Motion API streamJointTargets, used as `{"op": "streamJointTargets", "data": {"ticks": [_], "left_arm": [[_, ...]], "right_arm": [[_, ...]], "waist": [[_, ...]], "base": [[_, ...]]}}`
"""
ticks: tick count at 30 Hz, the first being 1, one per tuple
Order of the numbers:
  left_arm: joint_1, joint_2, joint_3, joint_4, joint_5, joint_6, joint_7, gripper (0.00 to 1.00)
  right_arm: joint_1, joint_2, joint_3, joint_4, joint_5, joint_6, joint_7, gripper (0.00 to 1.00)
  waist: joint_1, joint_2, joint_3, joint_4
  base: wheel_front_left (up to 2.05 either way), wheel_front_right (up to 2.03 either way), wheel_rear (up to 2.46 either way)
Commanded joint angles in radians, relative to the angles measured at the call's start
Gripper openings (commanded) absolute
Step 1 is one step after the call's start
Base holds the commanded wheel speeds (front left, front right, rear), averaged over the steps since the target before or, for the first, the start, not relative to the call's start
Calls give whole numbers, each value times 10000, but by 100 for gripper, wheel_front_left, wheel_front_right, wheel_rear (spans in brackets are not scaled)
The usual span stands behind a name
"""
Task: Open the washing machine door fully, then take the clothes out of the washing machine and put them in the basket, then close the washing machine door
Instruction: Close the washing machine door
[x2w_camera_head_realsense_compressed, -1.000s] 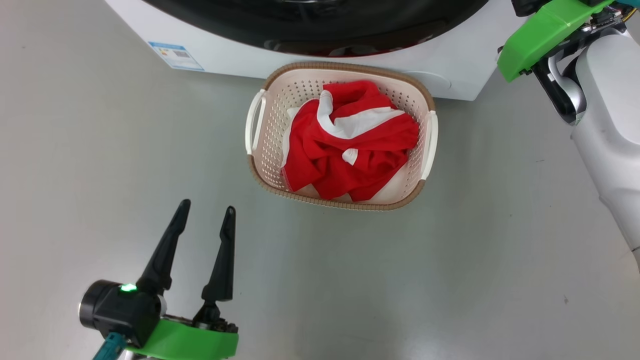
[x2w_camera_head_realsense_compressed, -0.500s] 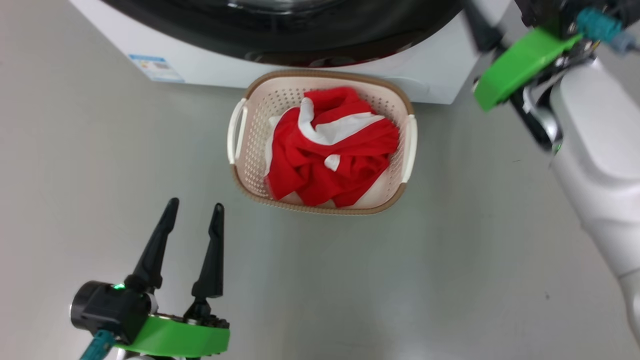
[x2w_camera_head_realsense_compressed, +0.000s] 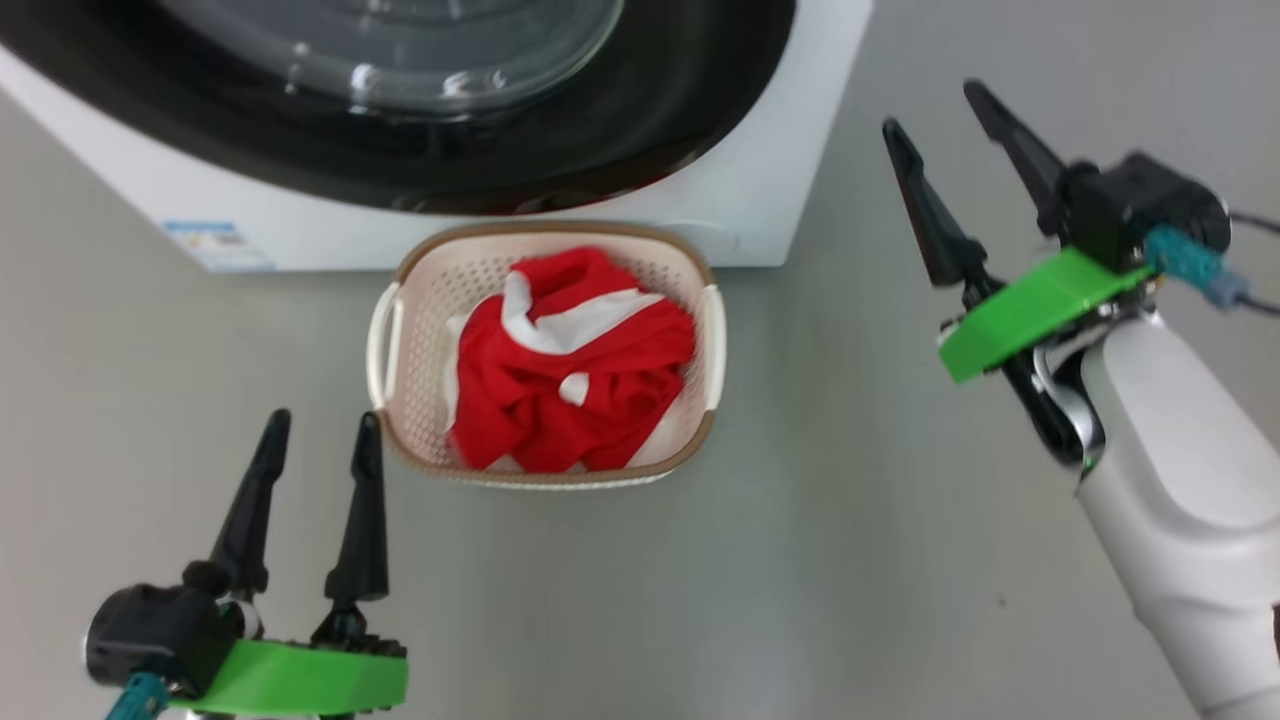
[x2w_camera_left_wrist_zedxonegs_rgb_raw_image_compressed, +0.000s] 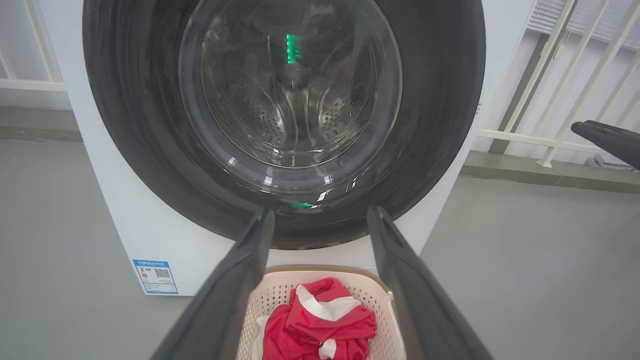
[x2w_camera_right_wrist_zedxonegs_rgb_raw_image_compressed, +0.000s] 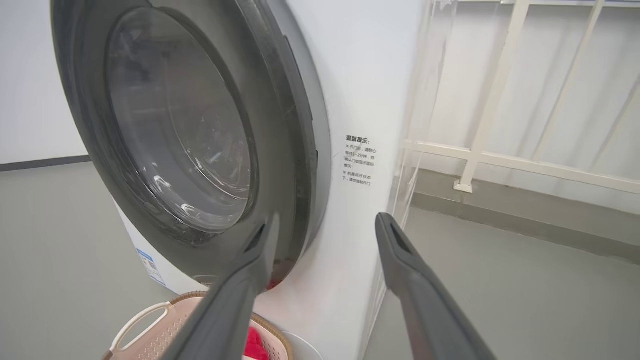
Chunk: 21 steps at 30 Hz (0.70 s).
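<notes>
I read left tool (x2w_camera_head_realsense_compressed: 322, 420) and right tool (x2w_camera_head_realsense_compressed: 931, 107) both spread, empty; red white-trimmed fabric clothes (x2w_camera_head_realsense_compressed: 570, 400) lie in cream perforated plastic basket (x2w_camera_head_realsense_compressed: 550, 232); round black-rimmed glass door (x2w_camera_left_wrist_zedxonegs_rgb_raw_image_compressed: 150, 150) shut.

washing machine (x2w_camera_head_realsense_compressed: 770, 190) blocks far side of basket (x2w_camera_head_realsense_compressed: 420, 310); floor (x2w_camera_head_realsense_compressed: 850, 500) to right open.

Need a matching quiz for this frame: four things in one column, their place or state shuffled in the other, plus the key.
Column one:
1. washing machine door
2. clothes
3. basket
4. right gripper

Column two:
A. on the floor, in front of the washing machine
B. open, holding nothing
C. closed
D. heaped in the basket

Pairs: 1-C, 2-D, 3-A, 4-B.
</notes>
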Motion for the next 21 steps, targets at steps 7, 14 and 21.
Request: {"op": "streamJointTargets", "data": {"ticks": [7,14,21], "left_arm": [[473,116,735,-78,2,-129,-90,100],[769,147,938,-8,221,-197,-90,100],[1105,184,1137,-69,533,-227,-90,100]], "right_arm": [[1718,221,-618,-1047,-312,-36,-53,100],[2779,267,-1238,-1631,-498,-36,-53,100],[3497,253,-1520,-2107,-681,-36,-53,100]], "waist": [[0,0,-1212,-1302],[0,0,-1829,-1791],[0,0,-2394,-2026]], "base": [[0,0,0],[0,0,0],[0,0,0]]}}
